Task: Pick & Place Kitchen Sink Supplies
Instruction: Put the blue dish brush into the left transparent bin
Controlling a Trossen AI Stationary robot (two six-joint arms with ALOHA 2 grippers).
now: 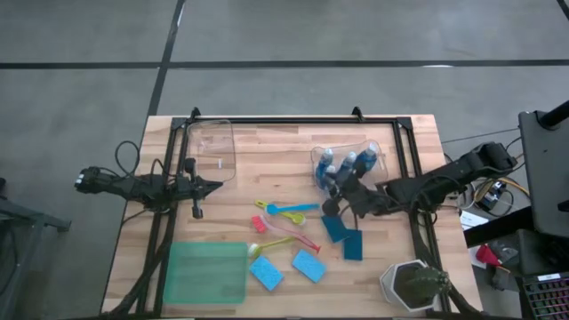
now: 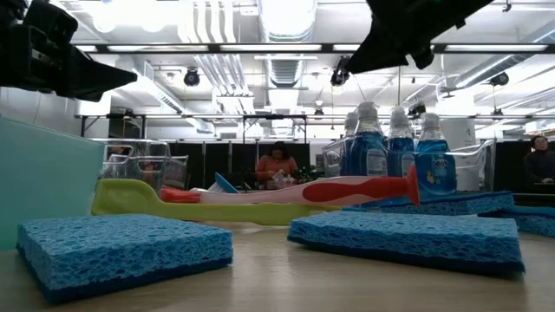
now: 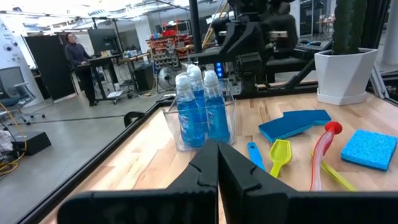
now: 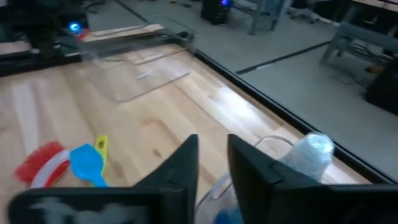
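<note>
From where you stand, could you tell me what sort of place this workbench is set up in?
Probably a robotics lab or workshop. Exposed ceiling ducts and strip lights run overhead, shelves of equipment stand behind the wooden table, and a person works at a standing desk.

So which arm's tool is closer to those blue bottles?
Right. Its tool hovers right beside the blue bottles; the left tool waits across the table by the empty clear bin.

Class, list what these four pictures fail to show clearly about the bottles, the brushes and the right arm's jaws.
- Bottles: high view, the right gripper overlaps them; exact count unclear.
- Bottle labels: low view, too small to read.
- Brushes: right wrist view, blurred, partly hidden by the right gripper's fingers.
- Green tray: low view, cut off at the edge.
</note>
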